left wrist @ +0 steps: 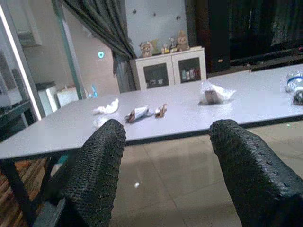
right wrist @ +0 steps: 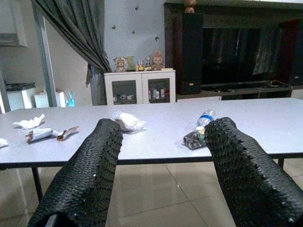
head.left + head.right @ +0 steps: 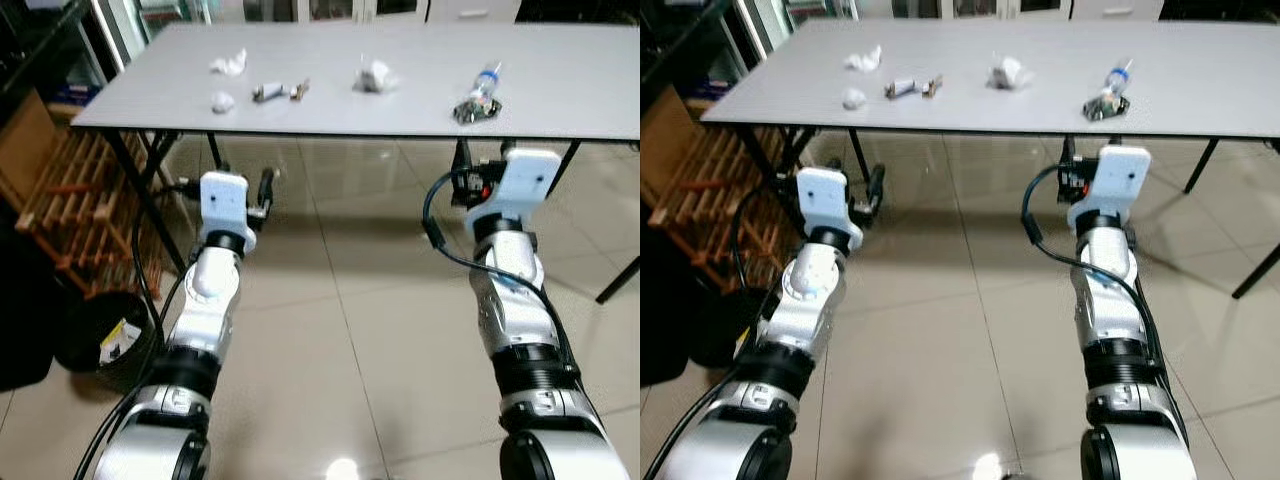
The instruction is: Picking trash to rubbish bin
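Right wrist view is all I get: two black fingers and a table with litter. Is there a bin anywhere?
Observer: Yes, a dark rubbish bin stands on the floor at the robot's left, beside a wooden rack.
Operator: Is the other arm holding anything?
Observer: No. The left gripper is open and empty, short of the table.
Operator: What litter lies furthest left?
Observer: A small white paper wad, near the table's left edge, in front of a larger crumpled tissue.

Table (image 3: 560,90) top smooth, matt grey; floor (image 3: 360,330) tiles glossy; fingers (image 2: 80,184) rough black; rack (image 3: 70,200) bare wood.
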Tool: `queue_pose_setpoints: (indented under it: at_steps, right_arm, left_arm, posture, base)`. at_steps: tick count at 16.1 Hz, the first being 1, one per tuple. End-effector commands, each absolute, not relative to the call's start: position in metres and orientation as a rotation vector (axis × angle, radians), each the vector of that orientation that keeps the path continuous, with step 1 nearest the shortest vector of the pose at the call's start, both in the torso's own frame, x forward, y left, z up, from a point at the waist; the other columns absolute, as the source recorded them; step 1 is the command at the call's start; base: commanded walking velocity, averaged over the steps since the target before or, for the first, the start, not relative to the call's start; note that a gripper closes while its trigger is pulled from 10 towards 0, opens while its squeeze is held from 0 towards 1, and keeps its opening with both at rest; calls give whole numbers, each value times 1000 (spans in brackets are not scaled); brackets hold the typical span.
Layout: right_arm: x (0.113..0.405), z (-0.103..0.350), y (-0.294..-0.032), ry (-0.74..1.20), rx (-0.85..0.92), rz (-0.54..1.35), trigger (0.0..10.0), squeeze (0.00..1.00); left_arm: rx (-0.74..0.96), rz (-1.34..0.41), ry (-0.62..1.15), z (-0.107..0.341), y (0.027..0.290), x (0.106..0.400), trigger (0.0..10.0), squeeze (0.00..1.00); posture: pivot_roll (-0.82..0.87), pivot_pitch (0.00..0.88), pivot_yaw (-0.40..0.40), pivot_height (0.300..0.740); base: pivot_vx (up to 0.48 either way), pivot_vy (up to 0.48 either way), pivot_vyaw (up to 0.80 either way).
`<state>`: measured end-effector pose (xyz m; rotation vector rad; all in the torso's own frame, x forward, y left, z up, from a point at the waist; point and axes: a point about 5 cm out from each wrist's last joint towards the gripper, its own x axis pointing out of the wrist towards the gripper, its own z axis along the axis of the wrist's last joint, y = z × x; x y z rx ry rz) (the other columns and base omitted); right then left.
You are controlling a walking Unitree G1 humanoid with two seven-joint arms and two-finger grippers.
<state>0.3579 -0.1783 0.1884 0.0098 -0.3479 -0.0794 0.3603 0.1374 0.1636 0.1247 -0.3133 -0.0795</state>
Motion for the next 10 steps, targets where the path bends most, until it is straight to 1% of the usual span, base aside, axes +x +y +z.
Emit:
queue_pose_setpoints:
  at_steps: [1, 10]
  right_arm:
    - [357, 190, -177, -340, 7, -84, 10000, 0]
    - [354, 194, -167, -327, 21, -63, 10000, 0]
  left_arm:
    - [138, -91, -309, 164, 135, 359, 10000, 0]
    - [134, -117, -305, 169, 128, 358, 10000, 0]
  posture:
    - [-60, 61, 40, 740]
    - [-61, 61, 44, 740]
  base:
    - [428, 0, 0]
    - [447, 0, 0]
